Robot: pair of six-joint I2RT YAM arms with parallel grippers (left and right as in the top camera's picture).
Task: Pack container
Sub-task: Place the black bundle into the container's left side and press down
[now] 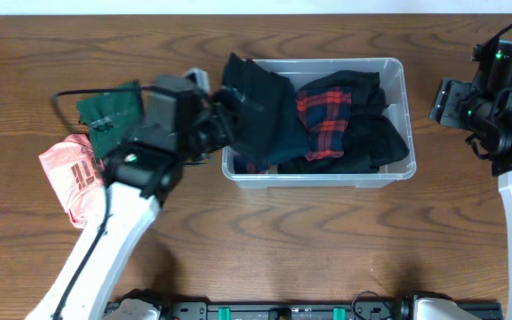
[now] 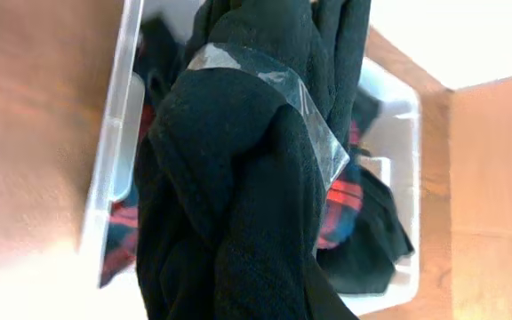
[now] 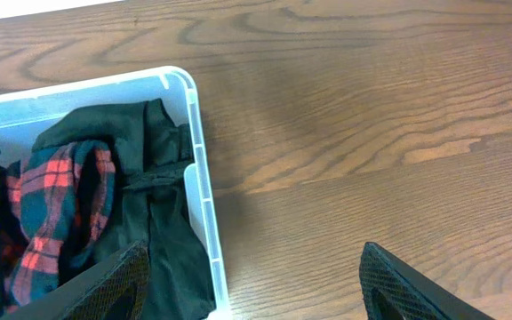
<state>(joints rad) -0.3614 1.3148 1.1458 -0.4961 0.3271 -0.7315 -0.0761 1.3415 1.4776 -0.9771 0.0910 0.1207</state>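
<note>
Bunched close to the left wrist camera, a dark fleece garment (image 2: pixel 238 178) banded with clear tape (image 2: pixel 314 124) is seen over the left end of the container (image 1: pixel 327 180). It is held above the rim, not on the table (image 1: pixel 327 258), and this is judged to be so that it can be lowered into the room left of the plaid garment (image 1: pixel 327 111). The jaws of the left gripper (image 1: pixel 213 123) are buried in cloth and are judged to be clamped on the fleece. The right gripper (image 3: pixel 256 293) is parked well to the right, its jaws spread wide with nothing between them, presumably to leave the bin unobstructed.

The container is set at mid-table toward the far side. It is clear, colourless and rectangular, with rounded corners and a thick rim, and is largely filled with plaid and black clothing (image 1: pixel 376 138). A green garment (image 1: pixel 109 111) and a pink garment (image 1: pixel 69 173) are seen on the table to the left, judged not yet packed.
</note>
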